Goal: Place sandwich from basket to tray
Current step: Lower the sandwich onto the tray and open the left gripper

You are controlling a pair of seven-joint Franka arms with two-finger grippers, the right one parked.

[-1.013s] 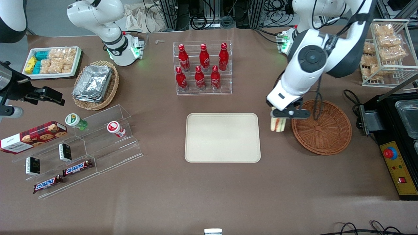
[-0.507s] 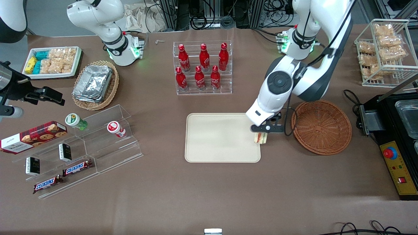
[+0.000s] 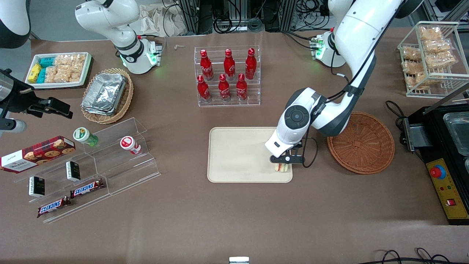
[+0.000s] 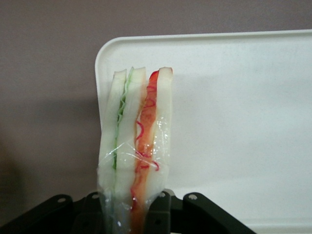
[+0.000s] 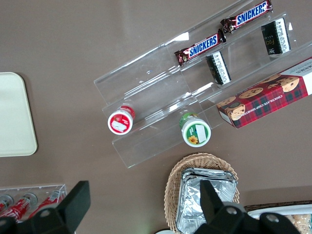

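We start with the brown table [image 3: 234, 220], which carries everything else. On it, near the middle, lies the cream tray [image 3: 238, 154], flat and bare over most of its surface. Beside the tray, toward the working arm's end of the table, sits the round reddish-brown basket [image 3: 366, 146], with nothing in it that we can see. Farther from the front camera than the tray stands a clear rack of red bottles [image 3: 227, 77]. Toward the parked arm's end we see a tan wicker basket with foil containers [image 3: 106, 95] and a clear stepped display [image 3: 110, 165] with snack bars and small jars.

The left arm [image 3: 322, 113] reaches down over the tray's corner nearest the front camera on the basket's side. Its gripper [image 3: 283, 165] hangs low over that corner, and its fingers [image 4: 165, 214] are closed against the wrapped base of the sandwich [image 3: 282, 168], holding it upright with the cut edge facing the wrist camera.

In the wrist view the sandwich [image 4: 136, 146] shows pale bread layers with green filling on one side and orange-red filling on the other (the clear wrap bunches where the black fingers pinch it). The tray's rounded corner [image 4: 105, 53] lies just past the sandwich's tip. We cannot tell whether the sandwich touches the tray's surface or hangs just above it.
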